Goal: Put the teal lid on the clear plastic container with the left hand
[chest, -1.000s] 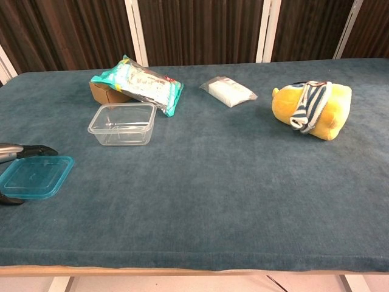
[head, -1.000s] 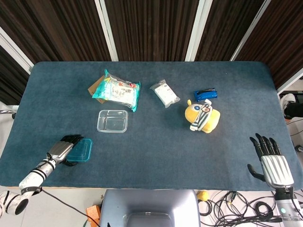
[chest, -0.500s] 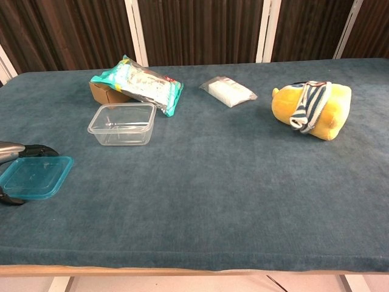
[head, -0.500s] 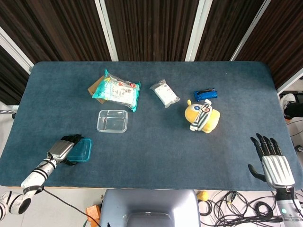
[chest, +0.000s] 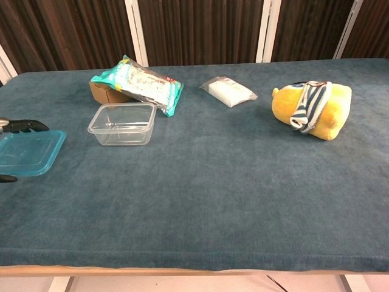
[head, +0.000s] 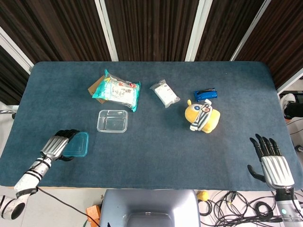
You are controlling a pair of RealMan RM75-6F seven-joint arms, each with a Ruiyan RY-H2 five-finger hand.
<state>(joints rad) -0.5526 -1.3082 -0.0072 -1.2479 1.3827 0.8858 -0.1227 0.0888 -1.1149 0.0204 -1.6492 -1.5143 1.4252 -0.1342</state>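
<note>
The teal lid (head: 77, 144) (chest: 30, 152) is gripped at its left side by my left hand (head: 57, 145), near the table's front left; it looks raised a little off the cloth. In the chest view only dark fingertips (chest: 23, 126) show above the lid at the frame's edge. The clear plastic container (head: 112, 121) (chest: 123, 123) stands open and empty on the table, behind and to the right of the lid, apart from it. My right hand (head: 272, 163) hovers at the front right corner with fingers spread, holding nothing.
A teal snack bag (head: 118, 91) (chest: 138, 85) lies on a brown box (head: 96, 87) just behind the container. A white packet (head: 164, 93) (chest: 228, 91), a blue packet (head: 205, 94) and a yellow plush toy (head: 203, 117) (chest: 311, 108) lie to the right.
My left hand has drawn the teal lid slightly left and raised it; in the chest view it sits higher. The right hand has barely moved.
</note>
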